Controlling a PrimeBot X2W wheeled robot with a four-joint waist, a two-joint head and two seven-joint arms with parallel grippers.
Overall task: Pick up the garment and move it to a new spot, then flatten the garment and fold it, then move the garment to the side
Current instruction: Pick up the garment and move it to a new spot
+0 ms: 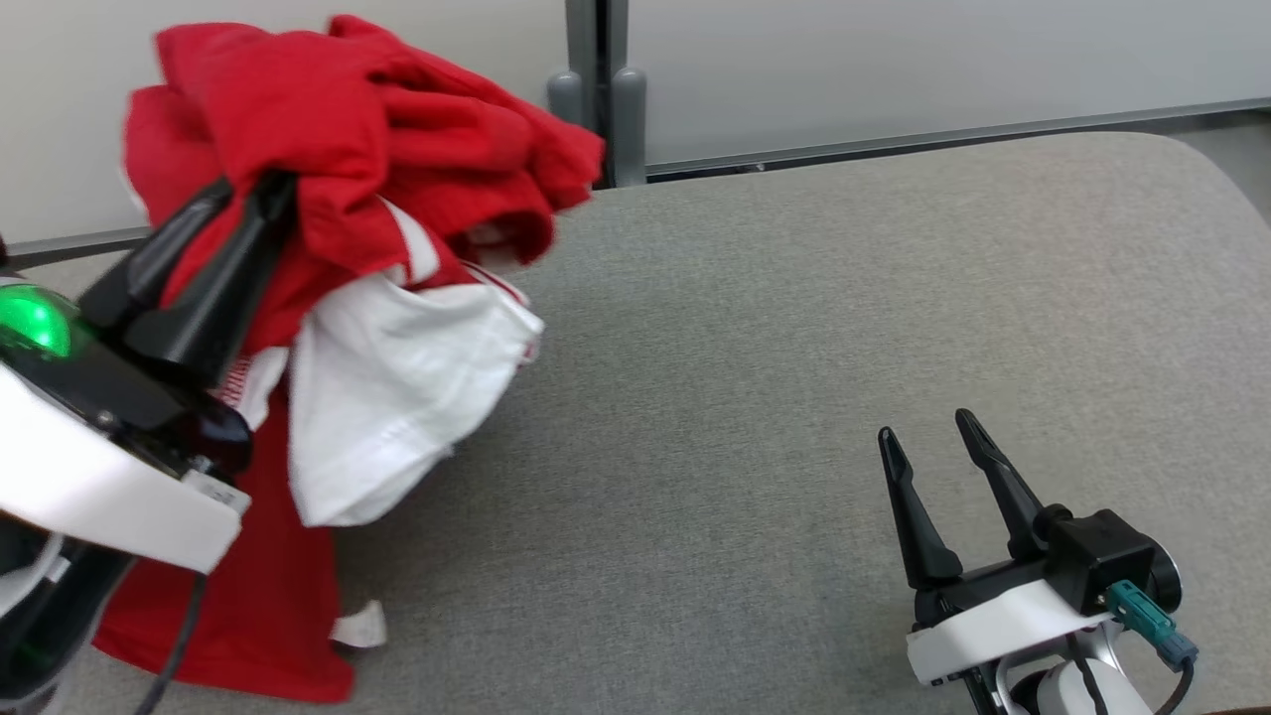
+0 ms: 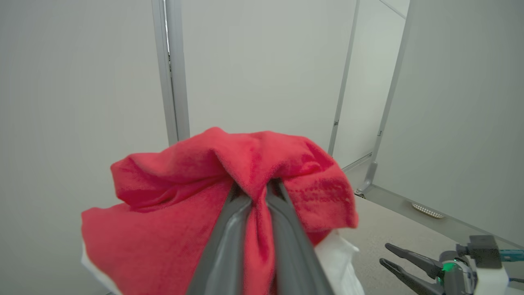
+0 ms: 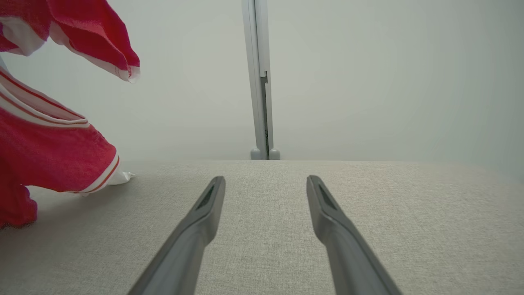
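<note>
The left gripper [image 1: 253,189] is raised over the far left part of the table [image 1: 794,348]. Its two dark fingers are drawn close together and pinch a bunched fold of the garment [image 1: 397,129], a red piece with white panels and thin striped trim. In the left wrist view the fingers [image 2: 231,229] run up either side of a narrow ridge of red cloth, and the garment [image 2: 172,213] billows over the left gripper [image 2: 257,189], so the tips are partly buried in it. From that grip the cloth hangs in a crumpled mass, with red folds on top and a white section drooping below them toward the table's middle. A long red length falls toward the front left corner, where the hem and a small white tag seem to rest on the grey fabric, though the arm's white housing hides part of that contact. The right gripper [image 1: 924,429] sits low near the table's front right corner, well apart from the garment, its fingers spread wide and holding nothing. In the right wrist view the right gripper [image 3: 265,180] is splayed over the bare table [image 3: 409,213], pointing at the far edge and a grey post [image 3: 260,82] between pale wall panels [image 3: 389,73]. The garment [image 3: 49,159] hangs at that view's left side, its lower folds touching the table. The right gripper [image 2: 385,254] also appears at the lower right of the left wrist view, fingers parted.
</note>
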